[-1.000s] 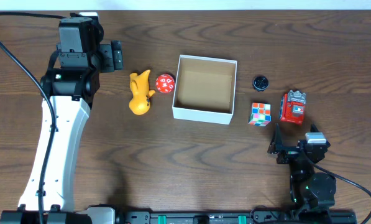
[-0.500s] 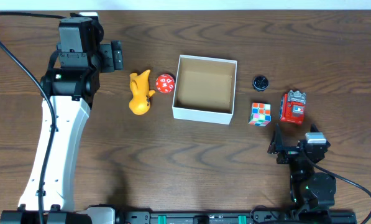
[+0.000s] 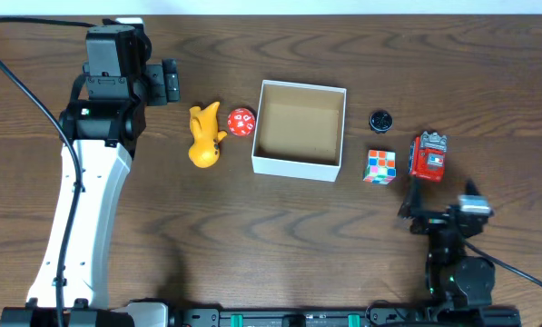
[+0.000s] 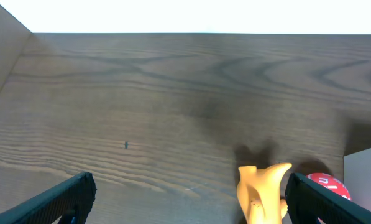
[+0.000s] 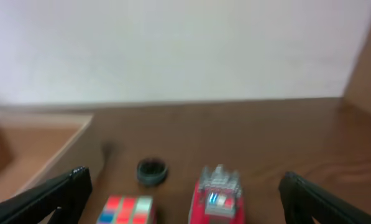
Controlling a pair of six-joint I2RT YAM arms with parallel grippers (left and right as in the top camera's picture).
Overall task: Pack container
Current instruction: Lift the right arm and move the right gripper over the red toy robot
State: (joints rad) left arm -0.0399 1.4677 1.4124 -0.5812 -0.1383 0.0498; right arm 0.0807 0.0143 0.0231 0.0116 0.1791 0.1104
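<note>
The container (image 3: 295, 166) is a square white box with a tan inside, standing at the table's middle with nothing in it. Its wall also shows in the right wrist view (image 5: 61, 146) and its corner in the left wrist view (image 4: 366, 167). My left gripper (image 3: 168, 82) is open and empty, up-left of a yellow toy (image 3: 203, 136) and a red ball (image 3: 241, 122). In the left wrist view (image 4: 191, 202) the yellow toy (image 4: 263, 190) sits just inside the right finger. My right gripper (image 3: 441, 204) is open and empty, just in front of a colour cube (image 3: 379, 166) and a red toy car (image 3: 428, 156).
A small black ring (image 3: 381, 119) lies right of the box, behind the cube. In the right wrist view the cube (image 5: 126, 210), the car (image 5: 217, 196) and the ring (image 5: 151, 171) lie between the open fingers (image 5: 185, 199), blurred.
My right arm has shifted a little to the right and forward, and its wrist view is blurred by motion. The left arm and all the toys have not moved.
</note>
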